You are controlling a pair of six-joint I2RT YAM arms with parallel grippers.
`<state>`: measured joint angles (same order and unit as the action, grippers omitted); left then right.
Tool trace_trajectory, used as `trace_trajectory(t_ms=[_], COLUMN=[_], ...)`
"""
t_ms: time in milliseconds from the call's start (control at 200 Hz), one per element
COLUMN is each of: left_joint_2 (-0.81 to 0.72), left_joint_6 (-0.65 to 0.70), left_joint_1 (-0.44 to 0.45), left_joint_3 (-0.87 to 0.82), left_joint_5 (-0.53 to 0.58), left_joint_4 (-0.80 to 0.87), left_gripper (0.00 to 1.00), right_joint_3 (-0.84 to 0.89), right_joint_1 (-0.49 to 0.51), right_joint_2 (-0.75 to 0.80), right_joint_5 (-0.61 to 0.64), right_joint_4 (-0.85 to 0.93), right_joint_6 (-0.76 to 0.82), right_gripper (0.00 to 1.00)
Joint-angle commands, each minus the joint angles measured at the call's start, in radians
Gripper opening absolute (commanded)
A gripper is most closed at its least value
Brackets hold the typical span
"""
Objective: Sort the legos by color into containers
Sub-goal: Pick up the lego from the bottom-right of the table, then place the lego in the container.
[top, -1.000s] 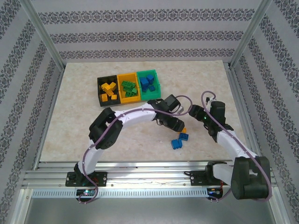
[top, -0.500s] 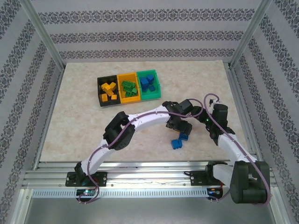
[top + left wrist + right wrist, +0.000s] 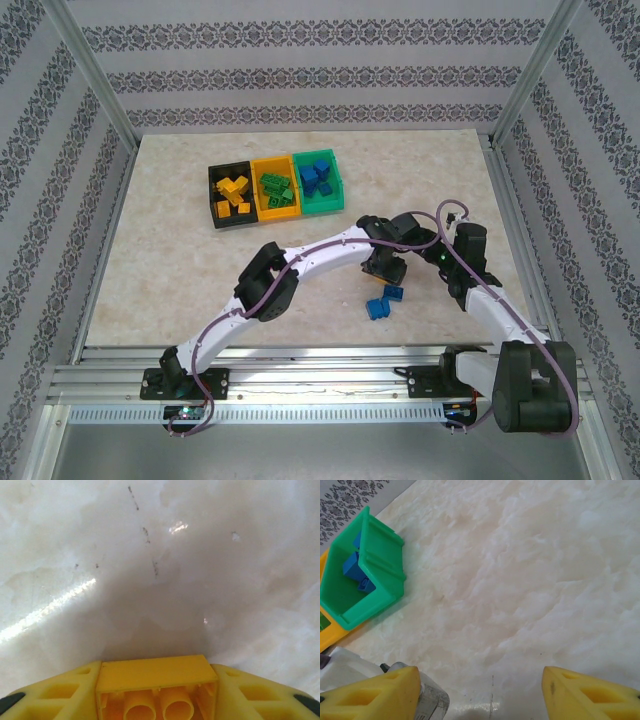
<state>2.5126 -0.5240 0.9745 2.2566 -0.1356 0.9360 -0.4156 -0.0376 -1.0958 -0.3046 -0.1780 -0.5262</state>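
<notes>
The left arm reaches in a long arc over the pale marbled bench (image 3: 180, 270) with its wrist bent downward. The left end effector (image 3: 386, 264) pinches a small yellow-orange plastic brick (image 3: 157, 672) close over the surface, near three blue studded plastic bricks (image 3: 378, 307). The right arm is folded just beside it, the right end effector (image 3: 480, 690) spread wide, and the row of three joined plastic bins (image 3: 277, 214) stands well apart behind.
</notes>
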Motion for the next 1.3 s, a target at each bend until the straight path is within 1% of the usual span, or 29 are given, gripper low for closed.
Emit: trace_trajectory(t_ms=[0,60,150,295,475,595,670,754,824,904,1064,1139,1264,1299], left_joint_2=[-0.034,-0.071,-0.138,-0.294,-0.513,-0.606,-0.636,-0.648,-0.633,-0.593,-0.525,-0.488,-0.434,-0.427], left_joint_6=[0.028,0.025,0.007,0.04,0.054,0.087,0.109,0.122,0.134,0.161,0.216,0.227,0.228,0.23], left_joint_1=[0.002,-0.021,-0.077,-0.178,-0.388,-0.52,-0.597,-0.679,-0.728,-0.77,-0.83,-0.858,-0.885,-0.884], left_joint_3=[-0.046,-0.1,-0.187,-0.344,-0.56,-0.618,-0.63,-0.634,-0.609,-0.553,-0.489,-0.453,-0.406,-0.399], left_joint_5=[0.016,0.006,-0.023,0.049,0.014,0.023,0.019,0.0,-0.012,0.012,0.095,0.103,0.102,0.099], left_joint_4=[0.026,0.004,-0.038,-0.086,-0.172,-0.177,-0.187,-0.215,-0.228,-0.211,-0.215,-0.212,-0.209,-0.208], left_gripper=[0.47,0.46,0.46,0.46,0.47,0.48,0.48,0.48,0.49,0.49,0.52,0.53,0.6,0.63], right_joint_3=[0.003,0.002,0.007,0.007,-0.013,-0.027,-0.044,-0.066,-0.089,-0.106,-0.114,-0.101,-0.08,-0.077], right_joint_1=[-0.013,-0.012,-0.013,-0.01,0.001,0.022,0.032,0.051,0.073,0.102,0.141,0.152,0.169,0.172], right_joint_2=[-0.003,-0.001,0.004,0.0,-0.042,-0.069,-0.096,-0.131,-0.158,-0.177,-0.164,-0.135,-0.1,-0.092], right_joint_5=[-0.022,-0.032,-0.025,-0.038,-0.077,-0.074,-0.098,-0.133,-0.165,-0.192,-0.246,-0.244,-0.237,-0.236], right_joint_4=[-0.032,-0.035,-0.034,-0.046,-0.047,-0.042,-0.041,-0.053,-0.044,-0.016,0.07,0.109,0.156,0.171], right_joint_6=[-0.011,-0.013,-0.012,-0.015,-0.012,-0.002,0.002,-0.004,-0.008,-0.006,0.001,0.005,0.006,0.006], right_gripper=[0.66,0.66,0.66,0.66,0.66,0.66,0.66,0.66,0.66,0.66,0.66,0.66,0.66,0.66])
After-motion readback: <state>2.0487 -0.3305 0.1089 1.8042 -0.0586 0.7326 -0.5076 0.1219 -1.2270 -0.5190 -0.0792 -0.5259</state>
